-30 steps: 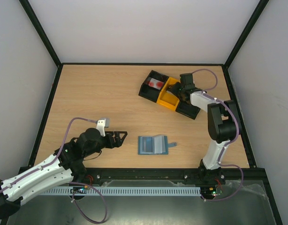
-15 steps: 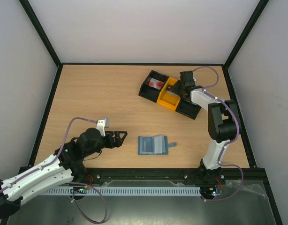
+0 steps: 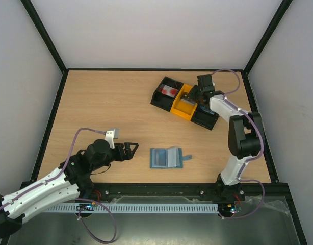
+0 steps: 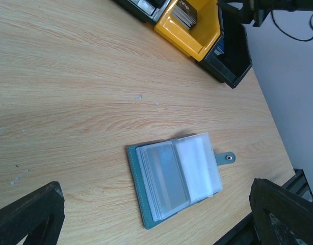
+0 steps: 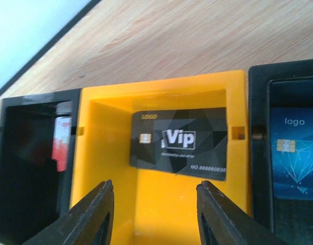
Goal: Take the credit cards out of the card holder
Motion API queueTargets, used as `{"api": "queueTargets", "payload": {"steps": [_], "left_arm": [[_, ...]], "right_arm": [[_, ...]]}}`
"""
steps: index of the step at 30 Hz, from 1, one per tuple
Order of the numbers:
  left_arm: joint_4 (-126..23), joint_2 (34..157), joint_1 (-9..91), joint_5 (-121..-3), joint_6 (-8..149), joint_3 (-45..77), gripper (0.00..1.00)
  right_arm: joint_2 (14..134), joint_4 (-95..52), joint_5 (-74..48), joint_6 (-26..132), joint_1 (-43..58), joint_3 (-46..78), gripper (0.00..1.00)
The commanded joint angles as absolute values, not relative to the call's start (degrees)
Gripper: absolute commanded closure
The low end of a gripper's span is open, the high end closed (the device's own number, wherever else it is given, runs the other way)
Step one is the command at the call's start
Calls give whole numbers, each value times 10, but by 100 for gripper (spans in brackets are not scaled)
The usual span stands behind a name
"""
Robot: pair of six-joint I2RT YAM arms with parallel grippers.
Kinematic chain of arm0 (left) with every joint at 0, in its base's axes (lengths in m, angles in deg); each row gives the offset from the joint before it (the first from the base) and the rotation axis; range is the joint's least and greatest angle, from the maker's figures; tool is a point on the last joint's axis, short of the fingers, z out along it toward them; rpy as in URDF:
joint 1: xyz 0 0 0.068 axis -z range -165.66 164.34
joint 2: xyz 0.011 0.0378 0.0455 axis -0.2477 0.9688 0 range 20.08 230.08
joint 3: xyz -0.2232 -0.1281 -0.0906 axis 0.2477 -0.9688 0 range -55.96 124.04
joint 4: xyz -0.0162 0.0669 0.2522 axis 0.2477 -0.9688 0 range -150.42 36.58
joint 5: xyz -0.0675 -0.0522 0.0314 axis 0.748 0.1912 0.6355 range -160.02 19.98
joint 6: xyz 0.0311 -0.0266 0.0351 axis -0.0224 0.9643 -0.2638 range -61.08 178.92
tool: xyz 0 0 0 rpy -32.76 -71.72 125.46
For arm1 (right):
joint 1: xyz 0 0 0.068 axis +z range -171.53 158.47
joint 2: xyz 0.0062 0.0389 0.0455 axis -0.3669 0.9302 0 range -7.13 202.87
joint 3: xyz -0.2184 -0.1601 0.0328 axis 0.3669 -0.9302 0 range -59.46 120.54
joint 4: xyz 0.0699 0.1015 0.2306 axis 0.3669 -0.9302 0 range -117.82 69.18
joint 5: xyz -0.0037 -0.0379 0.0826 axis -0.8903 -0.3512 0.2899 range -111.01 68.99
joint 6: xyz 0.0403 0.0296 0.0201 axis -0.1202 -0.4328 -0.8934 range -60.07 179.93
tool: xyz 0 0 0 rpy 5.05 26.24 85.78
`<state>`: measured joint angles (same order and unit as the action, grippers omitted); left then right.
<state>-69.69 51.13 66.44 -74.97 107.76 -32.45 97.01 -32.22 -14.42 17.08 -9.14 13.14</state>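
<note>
Pale walls enclose a wooden table. Black-and-yellow tray sits under the right gripper, jaws parted and empty. Dusty-blue card holder lies open ahead of the wide-spread left gripper. Bins hold the dark grey card, blue card and white card.

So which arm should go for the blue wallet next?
Left, probably. The left claw is open and near the card holder, facing it, while the right claw hangs far away over the yellow bin.

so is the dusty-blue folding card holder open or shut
Open: the dusty-blue folding card holder lies spread flat on the wooden table, clear pockets facing up.
</note>
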Motion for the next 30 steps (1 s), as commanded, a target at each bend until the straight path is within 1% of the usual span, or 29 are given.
{"api": "queueTargets", "payload": {"steps": [1, 8, 14, 18, 23, 25, 30], "left_arm": [[-707, 519, 662, -749, 1098, -332, 0], [-696, 529, 662, -738, 1103, -344, 0], [-661, 529, 663, -716, 1111, -362, 0], [-635, 531, 662, -698, 1121, -375, 0], [-600, 536, 662, -673, 1116, -392, 0], [-595, 538, 661, -672, 1114, -392, 0], [-592, 539, 662, -678, 1112, -390, 0]], "right_arm": [[907, -346, -116, 191, -93, 111, 55], [801, -352, -93, 211, -82, 17, 57], [701, -338, -79, 207, -36, -90, 57], [634, -325, -83, 181, 7, -155, 58], [568, -264, -81, 123, 89, -254, 59], [555, -244, -87, 98, 122, -285, 59], [556, -225, -114, 65, 204, -321, 59]]}}
